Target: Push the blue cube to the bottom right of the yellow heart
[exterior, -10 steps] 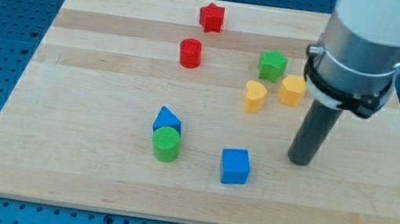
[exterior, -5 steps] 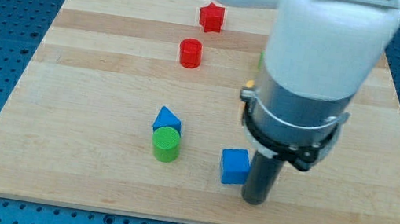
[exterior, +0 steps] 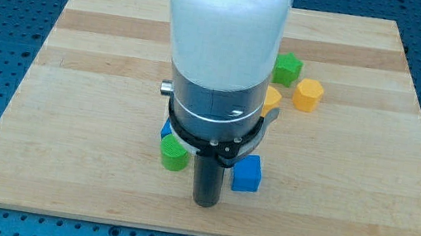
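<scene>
The blue cube sits near the board's bottom middle. My tip rests on the board just left of and below the cube, close to it; I cannot tell whether they touch. The yellow heart shows only partly, above the cube, behind the arm's body. The arm hides much of the board's middle.
A green cylinder lies left of my tip, with a sliver of a blue block above it. A green block and a yellow block lie at the upper right. The board's bottom edge is close below my tip.
My tip has swept from the right of the blue cube, round its underside, to its lower left. The arm now hides the red blocks. The cube has barely moved.
</scene>
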Available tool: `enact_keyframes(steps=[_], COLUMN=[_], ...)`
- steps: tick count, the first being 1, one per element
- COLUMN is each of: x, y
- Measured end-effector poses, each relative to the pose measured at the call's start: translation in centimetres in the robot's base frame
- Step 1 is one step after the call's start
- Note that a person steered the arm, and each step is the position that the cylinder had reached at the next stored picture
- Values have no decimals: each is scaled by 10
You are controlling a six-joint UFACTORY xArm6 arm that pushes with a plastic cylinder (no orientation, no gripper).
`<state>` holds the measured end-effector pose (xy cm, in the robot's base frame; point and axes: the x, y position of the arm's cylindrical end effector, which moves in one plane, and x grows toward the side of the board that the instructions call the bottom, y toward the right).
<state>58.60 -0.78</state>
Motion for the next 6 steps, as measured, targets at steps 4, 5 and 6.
enact_keyframes(steps=[4, 5, 6], x=[-8, -8, -9], y=[9, 18, 28])
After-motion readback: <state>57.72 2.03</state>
